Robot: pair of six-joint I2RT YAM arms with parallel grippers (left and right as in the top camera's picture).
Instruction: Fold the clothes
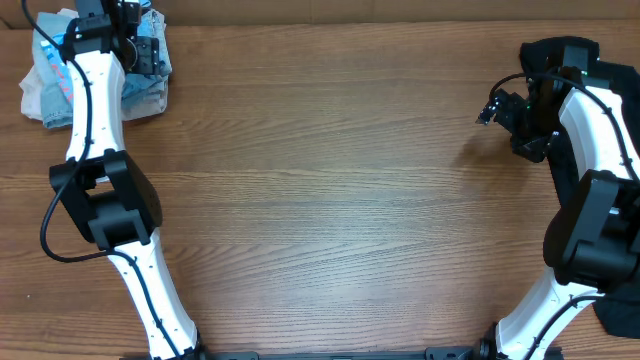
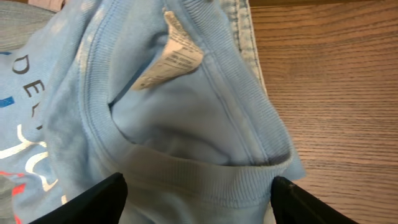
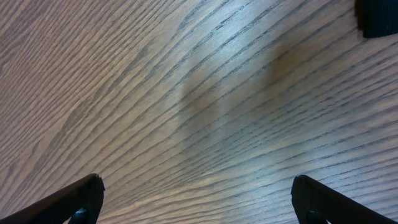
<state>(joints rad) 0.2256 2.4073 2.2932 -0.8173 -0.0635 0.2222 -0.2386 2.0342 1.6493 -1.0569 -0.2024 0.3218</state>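
The sky-blue T-shirt (image 1: 45, 90) lies crumpled at the table's far left corner. In the left wrist view its ribbed collar (image 2: 205, 177) and white neck label (image 2: 171, 53) fill the frame, with white lettering (image 2: 25, 149) and a red-orange mark (image 2: 15, 190) at the left. My left gripper (image 2: 198, 190) hangs right over the pile (image 1: 140, 45), open, one finger on each side of the collar. A black shirt (image 1: 560, 52) lies bunched at the far right, partly behind the right arm. My right gripper (image 1: 492, 108) stands open above bare wood (image 3: 199, 112).
A paler, denim-like cloth (image 2: 242, 25) lies under the blue shirt's right edge. More black fabric (image 1: 620, 315) shows at the near right corner. A black corner (image 3: 377, 17) enters the right wrist view at top right. The wooden table (image 1: 330, 180) spreads between the arms.
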